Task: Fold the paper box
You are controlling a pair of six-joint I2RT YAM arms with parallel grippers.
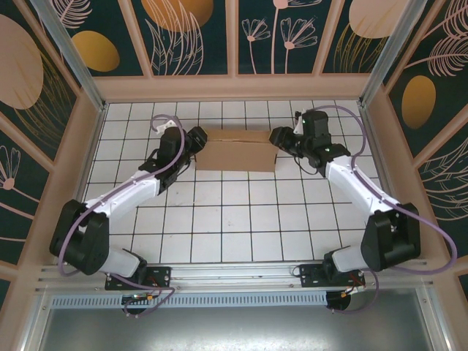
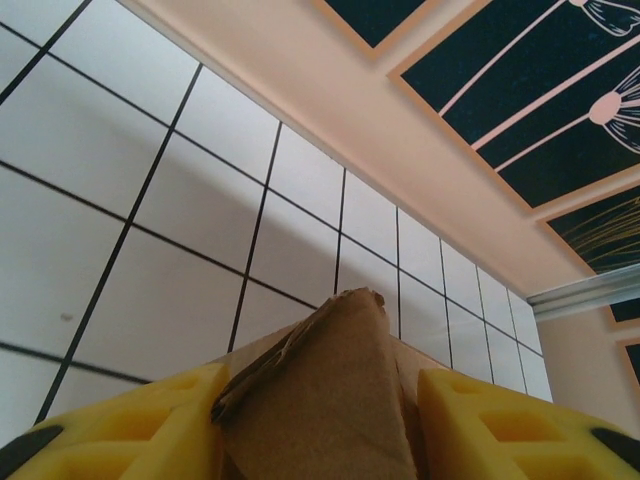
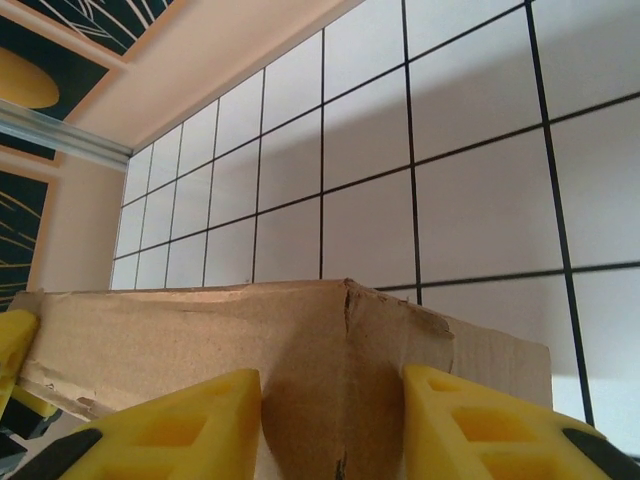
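The paper box point(image 1: 238, 153) is clamped at either end by the left fingers point(image 2: 130, 425) and the right fingers point(image 3: 480, 420), seemingly firmly. Its frayed corner crease could be torn by uneven pulling.

Lab enclosure: gridded table point(image 1: 219, 227), framed panels point(image 1: 183, 36)

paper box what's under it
The white tiled table lies under the paper box. The tiles directly beneath are covered by the cardboard, so anything there is hidden.

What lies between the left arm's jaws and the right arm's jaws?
The paper box lies there, its brown cardboard spanning the whole stretch; the top external view shows this.
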